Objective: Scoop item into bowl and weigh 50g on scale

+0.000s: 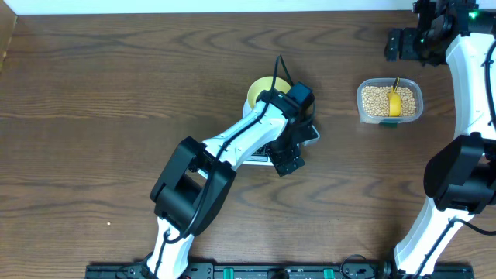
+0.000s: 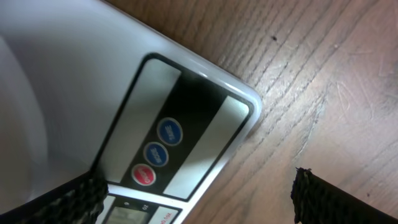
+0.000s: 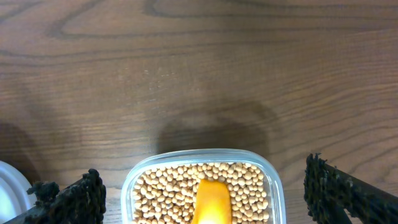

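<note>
Beans (image 3: 161, 186) are framed by the right fingers (image 3: 348, 196), the scale (image 2: 62, 74) by the left fingers (image 2: 74, 199) — both pairs spread wide, seemingly empty.

Table: a dark brown wood-grain table (image 1: 116, 93) fills the overhead view.
Centre: a small white rectangular kitchen scale (image 2: 74, 74) lies flat on the table. Its front panel has two blue round buttons and one red.
Right: a clear rectangular plastic tub (image 3: 205, 154) with rounded corners sits on the table, well apart from the scale.
</note>
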You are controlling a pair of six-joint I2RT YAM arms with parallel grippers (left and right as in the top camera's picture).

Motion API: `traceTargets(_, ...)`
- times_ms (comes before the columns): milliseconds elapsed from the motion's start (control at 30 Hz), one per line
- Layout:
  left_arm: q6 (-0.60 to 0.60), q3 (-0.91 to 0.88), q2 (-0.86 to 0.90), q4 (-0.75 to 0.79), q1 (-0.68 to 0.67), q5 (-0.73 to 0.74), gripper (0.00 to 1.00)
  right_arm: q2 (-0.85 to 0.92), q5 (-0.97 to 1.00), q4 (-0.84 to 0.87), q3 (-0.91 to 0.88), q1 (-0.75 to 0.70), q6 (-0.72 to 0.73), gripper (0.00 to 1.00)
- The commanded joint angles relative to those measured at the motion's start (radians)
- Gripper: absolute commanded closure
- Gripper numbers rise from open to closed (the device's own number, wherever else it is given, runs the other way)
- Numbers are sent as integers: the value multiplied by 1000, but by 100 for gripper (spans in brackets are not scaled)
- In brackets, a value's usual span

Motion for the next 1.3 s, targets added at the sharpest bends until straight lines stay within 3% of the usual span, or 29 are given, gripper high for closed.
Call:
traceTargets(0, -48, -31, -56, -3, 17, 67, 2, 4, -6, -2, 14, -1, -5, 1)
traceTargets(300, -191, -42, -233, -206, 42, 68, 2, 4, -6, -2, 14, -1, -5, 1)
traceTargets(533, -202, -176, -340, -186, 150, 64, 2, 4, -6, -2, 14, -1, -5, 1)
traceTargets(867, -237, -406, -339, 6, 360, 72, 2, 4, -6, -2, 14, -1, -5, 1)
traceTargets(1267, -174, -560, -337, 194, 381, 18, 2, 4, -6, -2, 14, -1, -5, 1)
